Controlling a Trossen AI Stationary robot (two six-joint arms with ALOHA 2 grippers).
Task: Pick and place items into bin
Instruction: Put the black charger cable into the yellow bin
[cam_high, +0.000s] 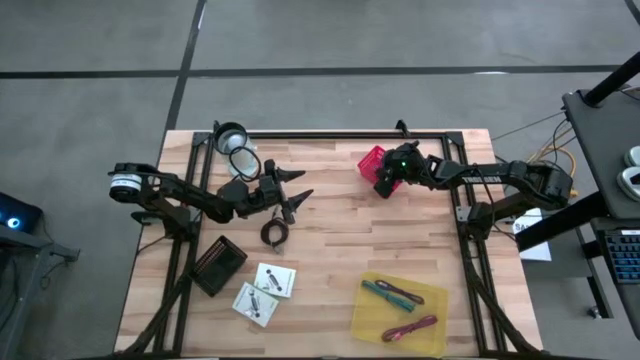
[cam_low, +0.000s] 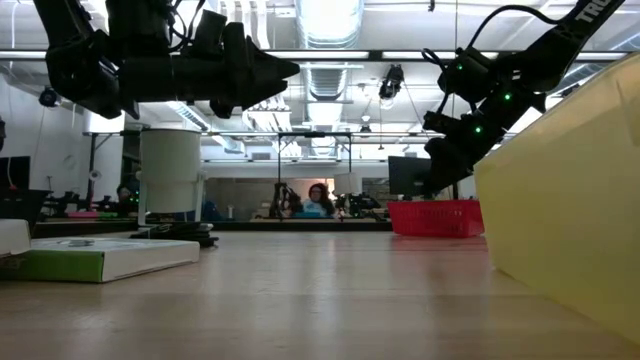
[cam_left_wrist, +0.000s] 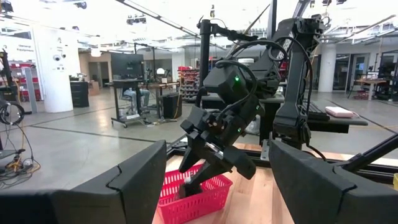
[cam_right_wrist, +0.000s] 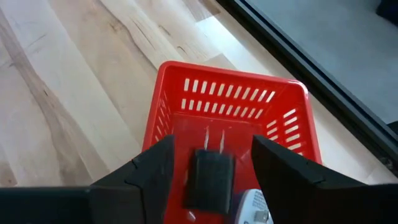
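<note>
Wooden desk (cam_high: 330, 240) carries everything. Largest on it, a yellow tray (cam_high: 400, 300) with sticks sits near the front, well apart from the red bin (cam_high: 371, 162) at the back. Right jaws (cam_right_wrist: 211, 163) hang spread over the bin, a black plug (cam_right_wrist: 210, 177) loose between them. Left jaws (cam_high: 296, 187) hover wide open and empty, beside the bin's left, high behind a cable coil (cam_high: 274, 234).

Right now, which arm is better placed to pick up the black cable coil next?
Left. The left gripper is open and nearer the cable coil, while the right gripper is busy over the red bin across the table.
</note>
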